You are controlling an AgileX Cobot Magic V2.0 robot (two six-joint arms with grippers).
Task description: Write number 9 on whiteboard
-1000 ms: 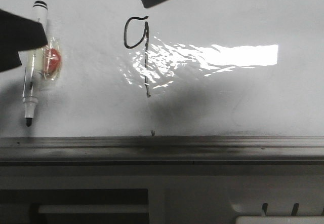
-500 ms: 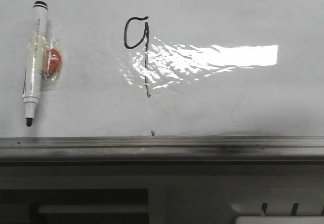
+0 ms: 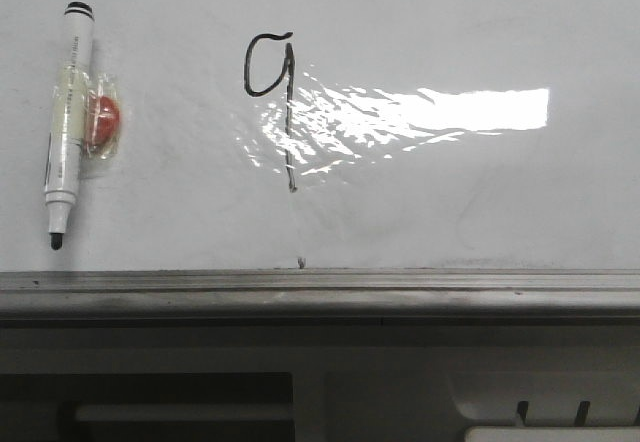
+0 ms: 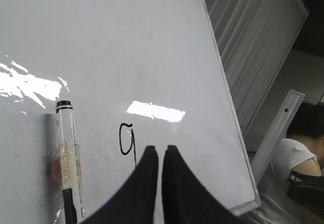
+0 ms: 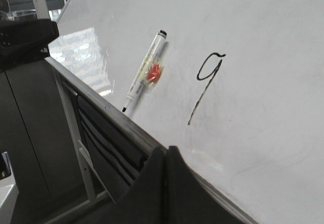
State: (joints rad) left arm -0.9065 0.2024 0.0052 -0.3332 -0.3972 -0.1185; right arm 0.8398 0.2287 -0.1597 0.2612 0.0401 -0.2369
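A black number 9 (image 3: 272, 92) on the whiteboard (image 3: 450, 22); a marker (image 3: 66, 122) lies apart. Both tools (image 4: 158, 153) (image 5: 166, 155) seem clenched, empty.

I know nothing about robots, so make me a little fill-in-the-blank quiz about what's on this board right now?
1. The figure drawn in black on the whiteboard is the number ____.
2. The marker lies uncapped with its black tip pointing toward the grey ____ at the board's near edge.
3. Stuck beside the marker's barrel is a small ____-coloured blob.
4. In its wrist view, the left hand has its fingers ____ and holds nothing.

Missing words: 9; ledge; red; closed
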